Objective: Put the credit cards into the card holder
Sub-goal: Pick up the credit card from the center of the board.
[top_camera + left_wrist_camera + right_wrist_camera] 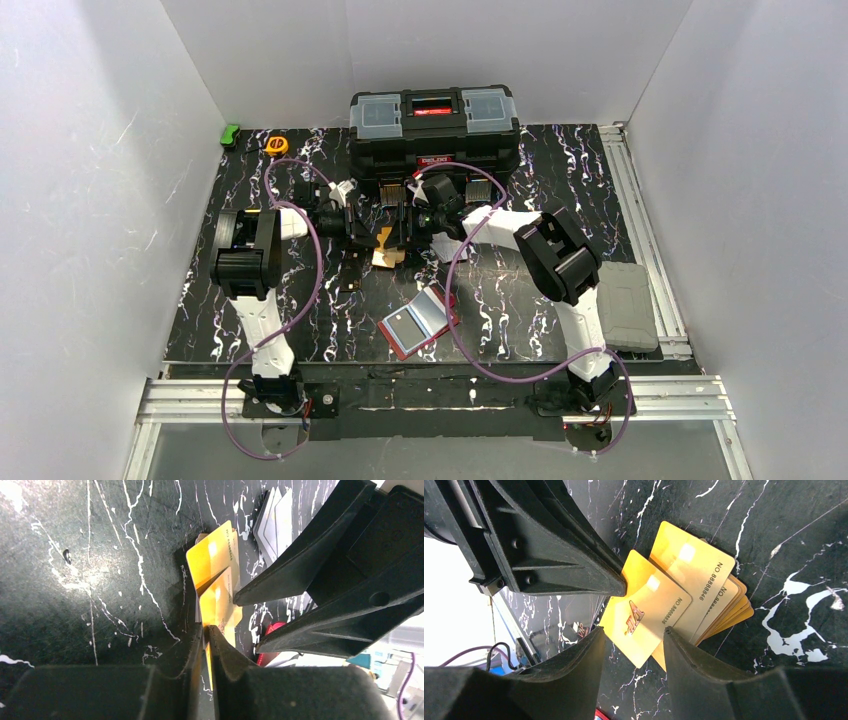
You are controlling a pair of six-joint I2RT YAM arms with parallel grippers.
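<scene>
Left gripper jaws are pinched together on the edge of one orange card, the top card; a thin yellow strip shows between the fingers in the left wrist view. That card is tilted up off the rest of the orange credit cards, which sit fanned flat on the mat just in front of the toolbox. Right gripper comes in from the other side with jaws apart, one finger on each side of the top card's near corner, not touching it as far as I can see. The card crosses that gap on a diagonal, so the right jaws aren't square to either edge. A few whitish-grey cards lie just beside the orange pile, to its right and about as far from the toolbox; nobody's on those. Card holder lies open, pockets up, well in front of the toolbox toward the arm bases, roughly midway between the two arms, with its long axis skewed diagonally. So from the pinched card, the target is straight back toward the bases and clear of both grippers. Both arms are equally close to the pile, but only the left has a hold. My read: this is either a handoff or a regrip to get one card clear, with nothing in the holder yet. Risk: the pinch is at an edge, so the card could pivot, or a second card could come up with it.
</scene>
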